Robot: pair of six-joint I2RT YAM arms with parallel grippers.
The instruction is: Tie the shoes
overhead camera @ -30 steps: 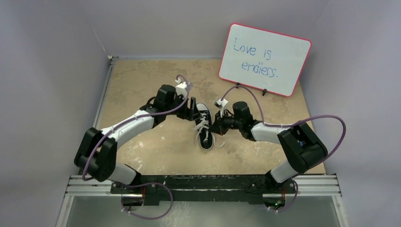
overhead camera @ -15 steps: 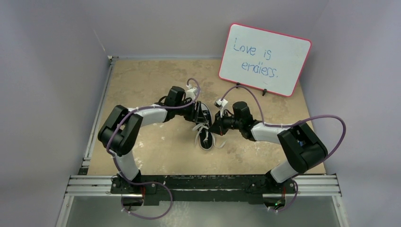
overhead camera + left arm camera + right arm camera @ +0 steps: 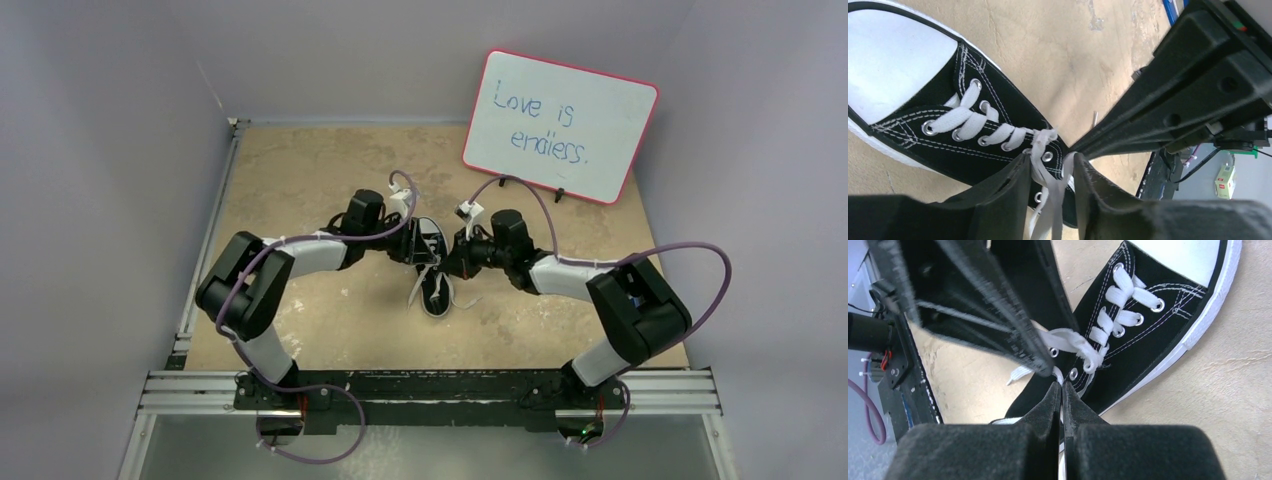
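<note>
Since one second ago the left arm is no longer standing raised and folded; its elbow is now lower and further forward. The left gripper (image 3: 418, 250) is sitting tighter against the left side of the small black canvas sneaker (image 3: 438, 298) than before. The right gripper (image 3: 453, 262) is staying at the sneaker's right side, having shifted only slightly.

The sneaker is lying upright on its sole on the tan speckled tabletop (image 3: 300, 180), with its heel end facing the arm bases. A red-framed whiteboard (image 3: 560, 125) with blue handwriting is standing beyond the sneaker and to its right, well apart from it.

Both grippers are meeting over the sneaker's upper eyelets, on the heel side of the white rubber toe cap (image 3: 893, 60).

In the left wrist view the left gripper (image 3: 1050, 161) is showing its fingers drawn close, leaving a narrow gap. The white laces (image 3: 1048, 145) are running down through that gap, filling it and appearing to touch both inner faces.

In the right wrist view the right gripper (image 3: 1060, 386) is showing its fingers pressed almost fully together, with a thin strip of lace pinched between them just beside the eyelets.

One loose lace end is trailing onto the tabletop left of the sneaker and another to its right.
</note>
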